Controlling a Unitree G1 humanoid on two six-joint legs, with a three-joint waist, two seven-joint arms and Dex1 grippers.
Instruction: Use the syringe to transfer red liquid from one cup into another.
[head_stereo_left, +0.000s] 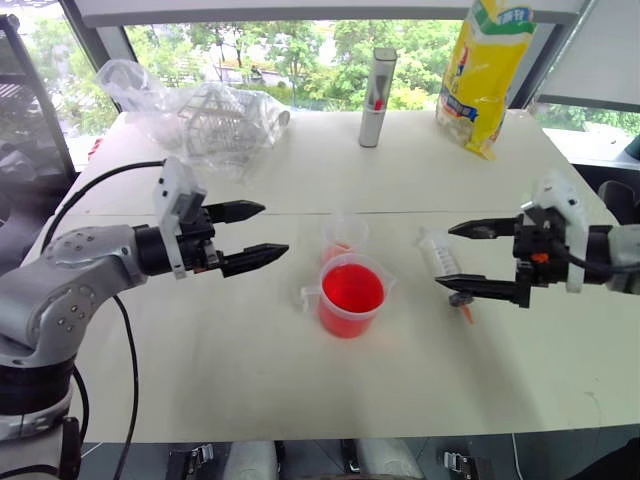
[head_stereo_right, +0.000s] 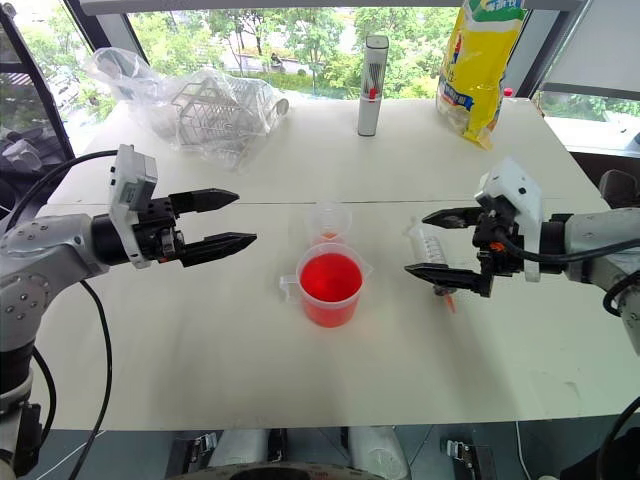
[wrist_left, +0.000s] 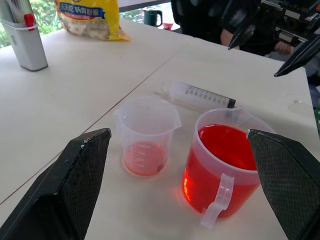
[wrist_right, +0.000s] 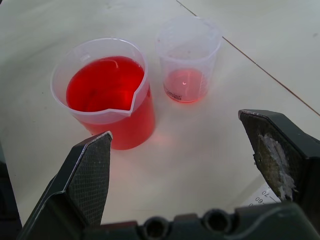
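Partly hidden syringe (head_stereo_left: 440, 255), under right end effector (head_stereo_left: 462, 256)

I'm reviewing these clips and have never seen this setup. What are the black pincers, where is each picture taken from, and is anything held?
It is a two-armed humanoid robot. Two pictures come from its head, looking down at a white table; two come from cameras on its wrists. The pincers are the left gripper and right gripper, jaws open, both empty. Between them stand a beaker nearly full of red liquid and a small cup with a little. The syringe lies on the table beneath the right gripper. Behind are a grey tube, a yellow bag and clear plastic wrap.
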